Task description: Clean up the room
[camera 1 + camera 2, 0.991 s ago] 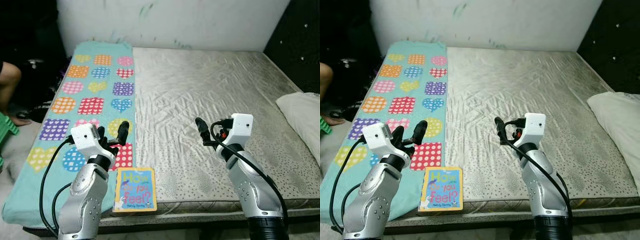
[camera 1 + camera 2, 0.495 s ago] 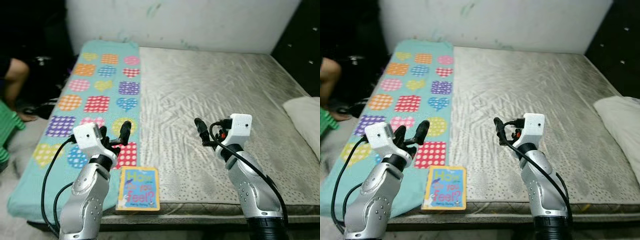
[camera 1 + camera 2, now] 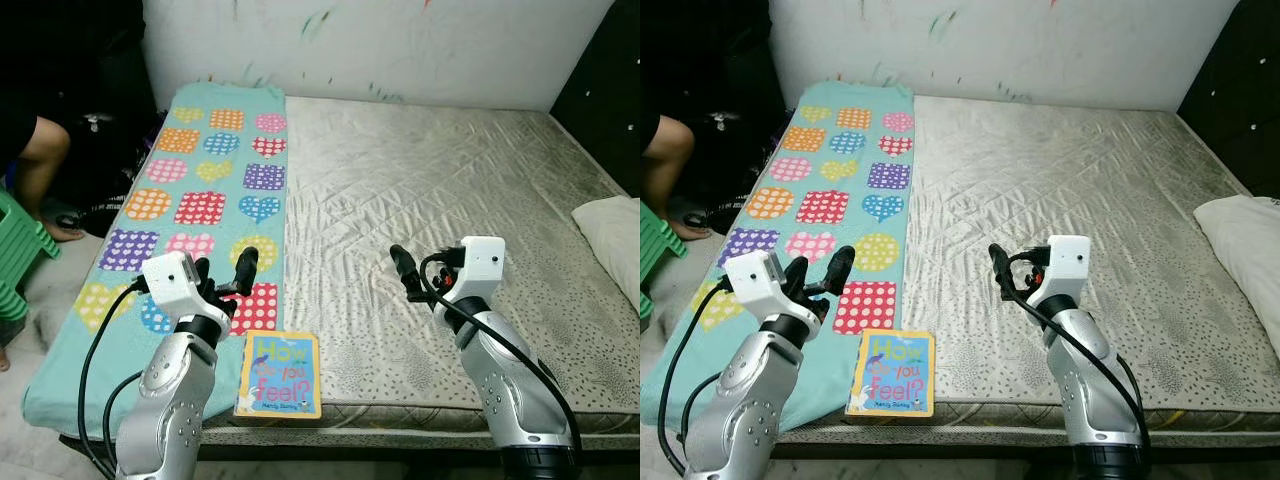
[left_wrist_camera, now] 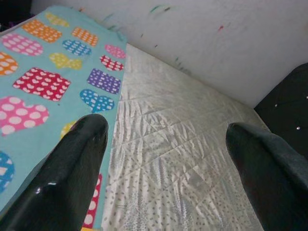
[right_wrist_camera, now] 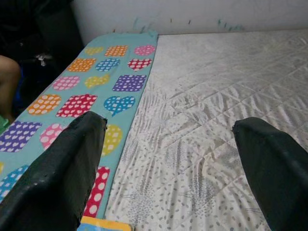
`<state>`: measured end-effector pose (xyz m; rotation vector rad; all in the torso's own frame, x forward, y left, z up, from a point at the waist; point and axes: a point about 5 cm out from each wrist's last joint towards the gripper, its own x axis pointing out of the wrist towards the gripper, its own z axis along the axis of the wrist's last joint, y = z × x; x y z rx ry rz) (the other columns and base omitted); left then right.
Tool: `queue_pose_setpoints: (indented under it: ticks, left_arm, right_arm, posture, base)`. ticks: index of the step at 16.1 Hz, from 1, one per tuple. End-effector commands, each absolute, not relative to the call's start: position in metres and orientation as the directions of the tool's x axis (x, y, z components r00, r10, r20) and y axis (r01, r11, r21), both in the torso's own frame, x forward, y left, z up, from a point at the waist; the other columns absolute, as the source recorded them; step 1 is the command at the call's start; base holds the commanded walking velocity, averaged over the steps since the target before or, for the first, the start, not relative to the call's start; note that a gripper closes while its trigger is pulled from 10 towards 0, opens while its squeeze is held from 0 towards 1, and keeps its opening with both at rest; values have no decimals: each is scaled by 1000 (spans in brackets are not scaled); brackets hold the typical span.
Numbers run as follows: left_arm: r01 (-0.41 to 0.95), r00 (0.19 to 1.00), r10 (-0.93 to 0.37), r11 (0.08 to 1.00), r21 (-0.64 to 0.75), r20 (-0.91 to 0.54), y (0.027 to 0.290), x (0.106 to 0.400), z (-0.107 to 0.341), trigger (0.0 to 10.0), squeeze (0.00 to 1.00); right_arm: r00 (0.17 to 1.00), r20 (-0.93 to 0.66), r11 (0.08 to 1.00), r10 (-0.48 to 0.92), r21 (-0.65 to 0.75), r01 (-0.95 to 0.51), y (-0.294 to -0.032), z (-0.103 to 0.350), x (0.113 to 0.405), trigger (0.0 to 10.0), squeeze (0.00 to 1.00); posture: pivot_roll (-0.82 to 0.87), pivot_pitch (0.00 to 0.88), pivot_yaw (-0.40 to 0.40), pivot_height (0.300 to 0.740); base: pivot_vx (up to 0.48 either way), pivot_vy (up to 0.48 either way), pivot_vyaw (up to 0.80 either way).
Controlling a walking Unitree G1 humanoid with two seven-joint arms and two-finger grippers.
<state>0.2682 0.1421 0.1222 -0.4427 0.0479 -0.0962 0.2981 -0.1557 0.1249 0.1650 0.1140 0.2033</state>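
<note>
Left eye view: book [image 3: 279,374] at lower centre on bed [image 3: 440,190]; left claw [image 3: 222,275] and right claw [image 3: 403,272] both spread open, empty, hovering.

Silver arms, white wrist boxes, black cables (glossy black fingers [image 4: 72,168]).

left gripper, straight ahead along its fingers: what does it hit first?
Probably the bare mattress. The left gripper, open, looks along the edge of the teal patterned blanket toward the far wall. Nothing stands in that line; depth is unclear, so the landing point is a guess.
</note>
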Motion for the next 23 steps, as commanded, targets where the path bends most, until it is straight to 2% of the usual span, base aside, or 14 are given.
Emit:
queue_pose_setpoints:
  ticks: [1,5,7,13,20,23]
  left_arm:
    - [88,995,-103,900,-426,-13,141,267,126,10000,0]
    - [93,994,-107,899,-429,-7,141,267,127,10000,0]
    - [90,995,-104,900,-427,-9,141,267,127,10000,0]
    - [85,995,-100,899,-430,-12,142,268,127,10000,0]
    - [87,995,-101,895,-437,-9,140,271,128,10000,0]
    - [88,995,-102,894,-439,-9,139,271,128,10000,0]
  right_arm:
    - [973,-82,966,218,160,-203,-156,128,296,10000,0]
    - [972,-83,965,220,164,-204,-156,128,295,10000,0]
    - [972,-84,964,221,168,-205,-155,127,295,10000,0]
    - [971,-94,965,221,164,-204,-155,126,294,10000,0]
    - [970,-93,962,224,178,-205,-154,126,295,10000,0]
    - [970,-91,963,224,176,-205,-154,126,295,10000,0]
  posture:
    - [-73,42,-57,740]
    - [-73,50,-57,740]
    - [-73,53,-58,719]
    - [-78,63,-56,719]
    - [-80,63,-55,719]
    - [-80,63,-55,719]
  base:
    - [0,0,0]
    - [0,0,0]
    - [0,0,0]
    - [0,0,0]
    - [0,0,-800]
    - [0,0,-275]
